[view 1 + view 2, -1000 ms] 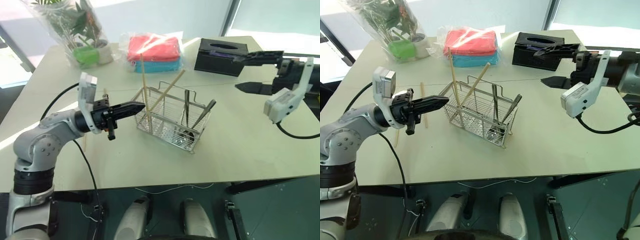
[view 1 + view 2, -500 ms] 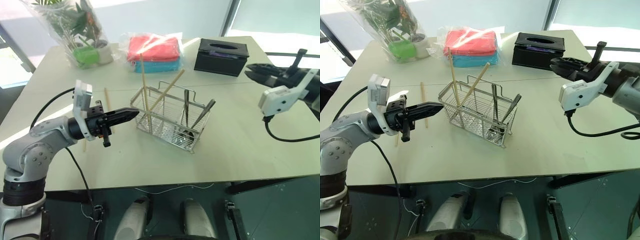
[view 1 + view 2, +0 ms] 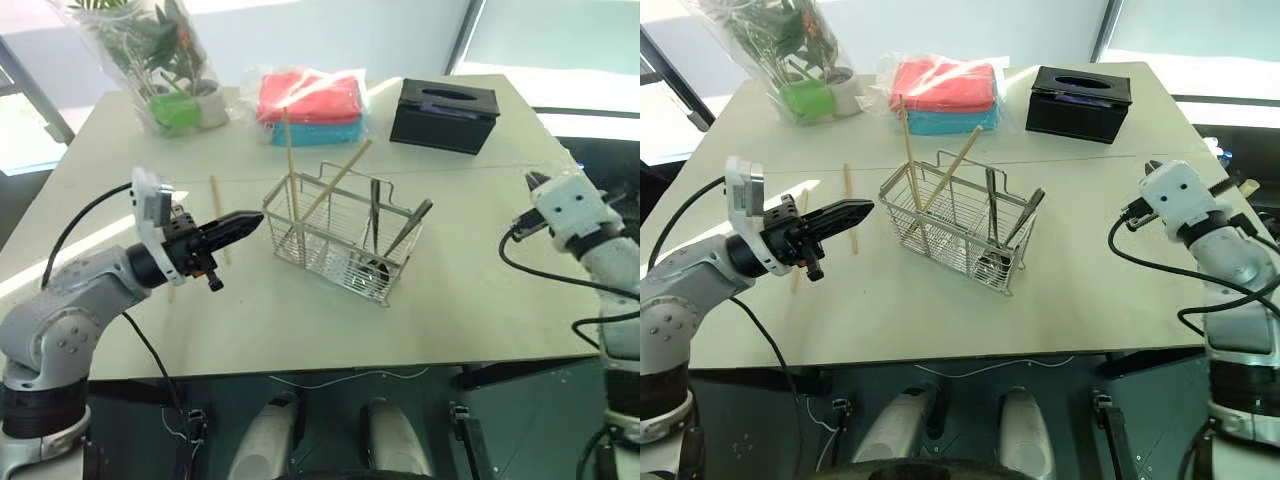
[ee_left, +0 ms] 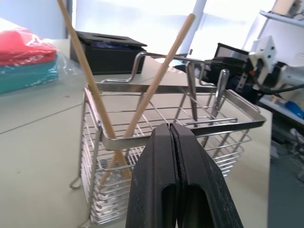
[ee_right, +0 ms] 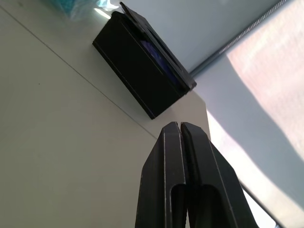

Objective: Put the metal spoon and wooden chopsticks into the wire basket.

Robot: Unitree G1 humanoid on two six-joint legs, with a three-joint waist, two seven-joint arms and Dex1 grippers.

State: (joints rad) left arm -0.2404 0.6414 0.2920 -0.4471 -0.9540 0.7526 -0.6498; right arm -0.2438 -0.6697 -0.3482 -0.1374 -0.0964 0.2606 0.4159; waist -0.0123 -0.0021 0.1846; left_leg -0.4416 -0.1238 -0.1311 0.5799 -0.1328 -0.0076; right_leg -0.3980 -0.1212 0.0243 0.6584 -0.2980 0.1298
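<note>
The shiny silver rectangular wire-mesh basket (image 3: 340,238) stands near the middle of the pale table (image 3: 480,290); two long thin pale-tan wooden chopsticks (image 3: 292,180) stand in its end compartment nearest the left arm, crossing each other, one nearly upright, the other leaning toward the far side; a slim silvery-grey metal spoon (image 3: 375,228) stands in the compartment at the opposite end, its small bowl down at the basket floor, with another slim metal utensil (image 3: 408,228) leaning beside it; a further chopstick (image 3: 217,215) lies flat on the table just beyond the left gripper (image 3: 243,223); that gripper's black fingers are pressed together with nothing between them, pointing at the basket's near end, apart from it; the right gripper (image 5: 180,128) is likewise closed and empty, near the table's right edge, aimed toward a black rectangular tissue box (image 3: 444,113) at the far side; folded red and teal cloths (image 3: 310,105) in clear wrap and a wrapped green potted plant (image 3: 160,60) sit along the far edge.
</note>
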